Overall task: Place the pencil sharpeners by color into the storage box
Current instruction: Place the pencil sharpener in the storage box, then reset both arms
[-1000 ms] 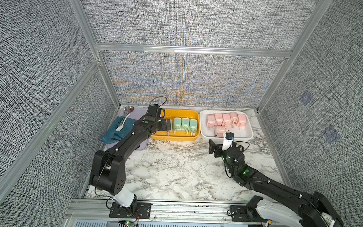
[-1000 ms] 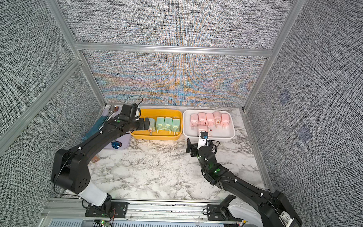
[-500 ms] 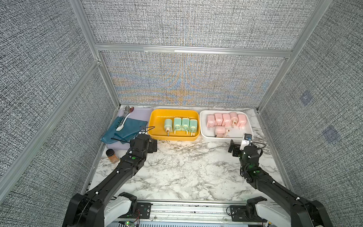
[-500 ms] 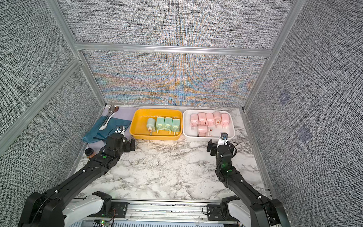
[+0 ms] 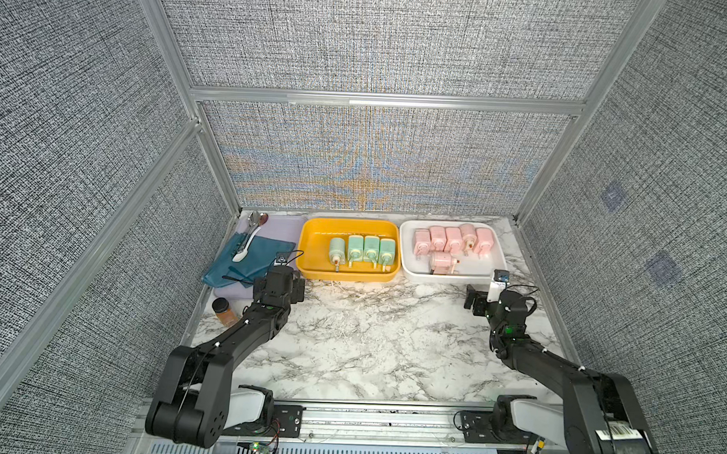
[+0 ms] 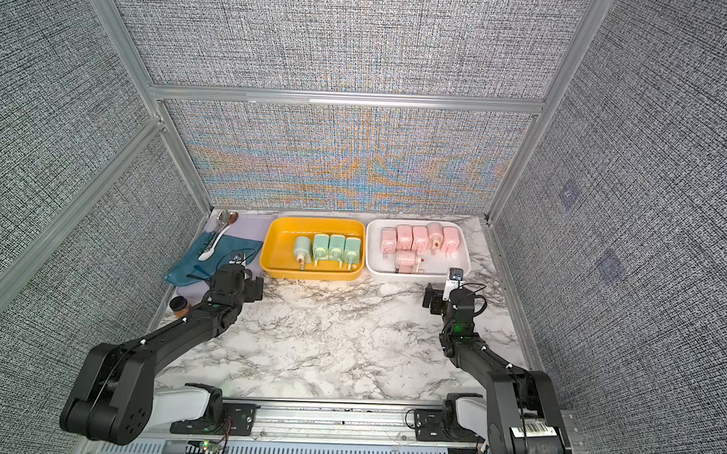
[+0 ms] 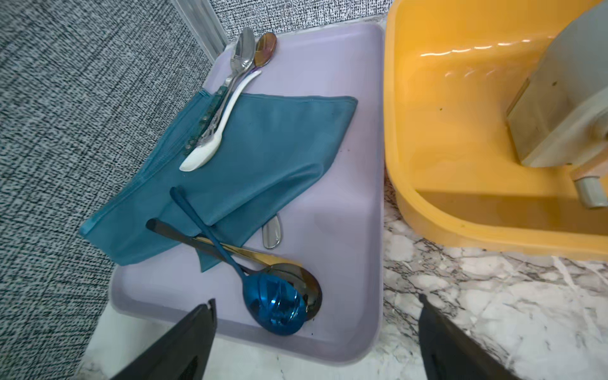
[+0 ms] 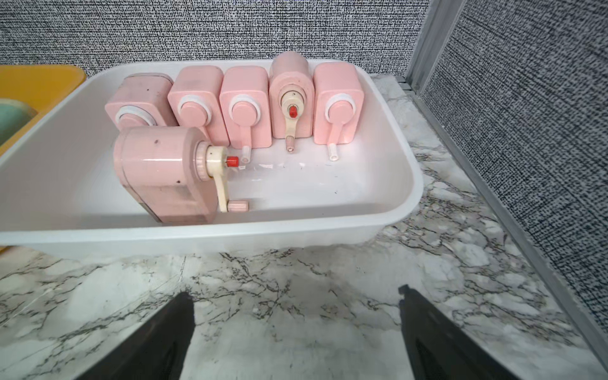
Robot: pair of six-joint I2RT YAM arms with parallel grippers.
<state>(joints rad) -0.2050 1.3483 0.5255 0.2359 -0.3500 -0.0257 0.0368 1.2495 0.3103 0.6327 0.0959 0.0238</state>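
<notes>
Arms drawn back from the boxes; left gripper (image 7: 316,304) and right gripper (image 8: 292,292) seen apart, empty. Green sharpeners (image 5: 363,249) lie in yellow box (image 5: 316,255), pink sharpeners (image 5: 453,239) in white box (image 5: 476,270) (sorting judged complete).

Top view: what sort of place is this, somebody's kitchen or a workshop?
Most likely a robot test booth, not a kitchen: grey fabric panels in an aluminium frame enclose a marble-patterned table, and a left arm and right arm are bolted to a front rail.

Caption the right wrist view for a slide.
Six pink pencil sharpeners sorted in the white box; the open, empty right gripper hangs over the marble table.
</notes>
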